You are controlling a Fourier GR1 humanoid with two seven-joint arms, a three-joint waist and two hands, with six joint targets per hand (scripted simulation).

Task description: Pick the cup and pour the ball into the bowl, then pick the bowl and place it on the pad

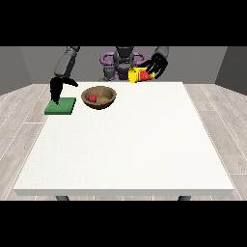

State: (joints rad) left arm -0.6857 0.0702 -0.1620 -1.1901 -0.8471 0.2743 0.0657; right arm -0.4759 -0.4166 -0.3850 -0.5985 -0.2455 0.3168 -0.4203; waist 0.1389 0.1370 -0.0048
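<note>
A brown wooden bowl [99, 97] stands on the table's far left part, with a red ball [92, 98] lying inside it. Left of the bowl lies a flat green pad [61, 106], close to the table's left edge. The hand at the view's left [57, 89] hangs above the pad with its fingers pointing down and holds nothing. Above the table's far edge, the hand at the view's right [157, 64] is curled round a yellow and red cup [138, 75]. The cup is tipped on its side, its mouth turned toward the bowl.
The white table [130, 149] stretches from the bowl toward the camera. The robot's torso [123, 62] stands behind the far edge. Wooden floor surrounds the table.
</note>
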